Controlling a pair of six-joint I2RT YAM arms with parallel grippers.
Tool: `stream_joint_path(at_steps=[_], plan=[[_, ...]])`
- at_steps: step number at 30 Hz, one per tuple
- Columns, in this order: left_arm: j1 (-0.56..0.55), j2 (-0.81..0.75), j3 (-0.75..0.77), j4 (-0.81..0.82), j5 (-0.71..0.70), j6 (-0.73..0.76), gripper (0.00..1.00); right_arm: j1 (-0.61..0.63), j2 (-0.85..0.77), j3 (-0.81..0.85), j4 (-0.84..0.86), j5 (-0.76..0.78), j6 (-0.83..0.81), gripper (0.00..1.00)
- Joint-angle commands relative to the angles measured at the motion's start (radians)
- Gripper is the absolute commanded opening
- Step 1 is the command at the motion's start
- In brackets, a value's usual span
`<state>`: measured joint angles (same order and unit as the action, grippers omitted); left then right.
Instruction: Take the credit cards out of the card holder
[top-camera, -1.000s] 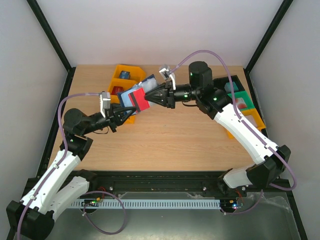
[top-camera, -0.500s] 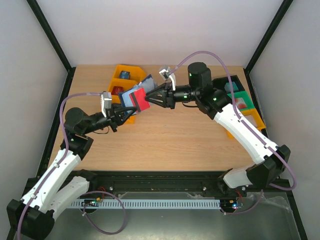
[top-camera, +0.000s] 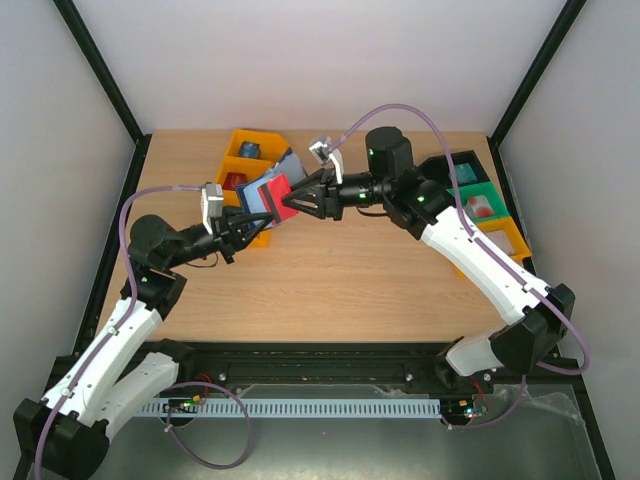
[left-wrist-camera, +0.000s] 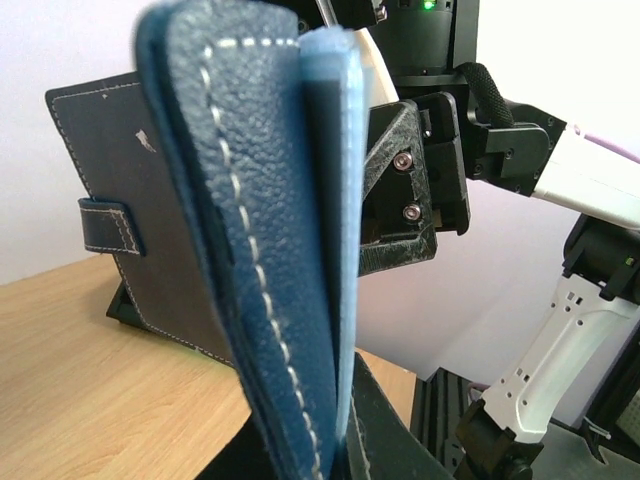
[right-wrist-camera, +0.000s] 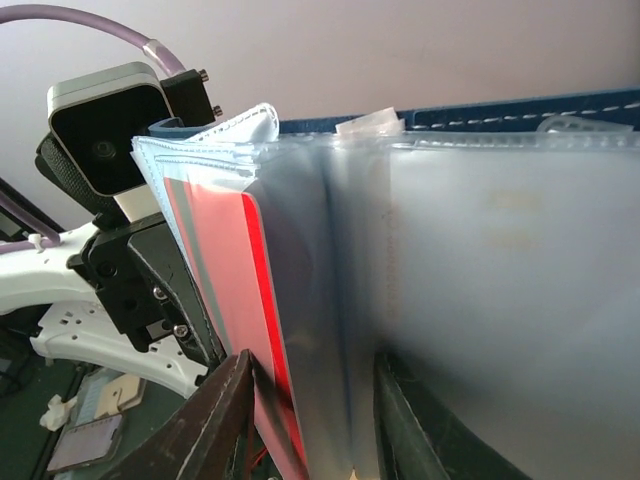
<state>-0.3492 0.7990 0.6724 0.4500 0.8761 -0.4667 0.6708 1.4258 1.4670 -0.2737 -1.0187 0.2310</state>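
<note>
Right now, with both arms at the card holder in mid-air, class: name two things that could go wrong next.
1. The right gripper straddles the red card and several clear sleeves; closing may pinch sleeves too, so the card might not slide out.
2. Only the left gripper holds the card holder in the air; a hard pull might tug it loose.

You see a navy holder (left-wrist-camera: 230, 250), white-stitched, pale blue inside; red card (right-wrist-camera: 225, 280); yellow bin (top-camera: 262, 137) behind the holder.
</note>
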Motion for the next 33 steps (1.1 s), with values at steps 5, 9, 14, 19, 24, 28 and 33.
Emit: stream_joint_path(at_steps=[5, 9, 14, 19, 24, 28, 33], plan=[[-0.005, -0.025, 0.010, 0.050, 0.024, 0.026, 0.02, -0.045, -0.046, 0.016, 0.051, -0.083, -0.005, 0.36], [-0.006, -0.026, 0.006, 0.057, 0.023, 0.025, 0.02, -0.074, -0.069, 0.007, 0.044, -0.072, -0.003, 0.36], [-0.005, -0.026, 0.010, 0.054, 0.022, 0.028, 0.02, -0.073, -0.067, -0.016, 0.093, -0.088, 0.052, 0.37], [-0.005, -0.026, 0.009, 0.051, 0.023, 0.031, 0.02, -0.070, -0.073, -0.028, 0.154, -0.085, 0.095, 0.40], [-0.005, -0.024, 0.009, 0.052, 0.022, 0.032, 0.02, -0.062, -0.054, -0.020, 0.112, -0.038, 0.080, 0.27], [-0.005, -0.025, 0.009, 0.050, 0.023, 0.031, 0.02, -0.046, -0.045, -0.020, 0.095, -0.035, 0.065, 0.28], [-0.006, -0.023, 0.009, 0.050, 0.022, 0.032, 0.02, -0.037, -0.045, -0.019, 0.072, -0.050, 0.037, 0.34]])
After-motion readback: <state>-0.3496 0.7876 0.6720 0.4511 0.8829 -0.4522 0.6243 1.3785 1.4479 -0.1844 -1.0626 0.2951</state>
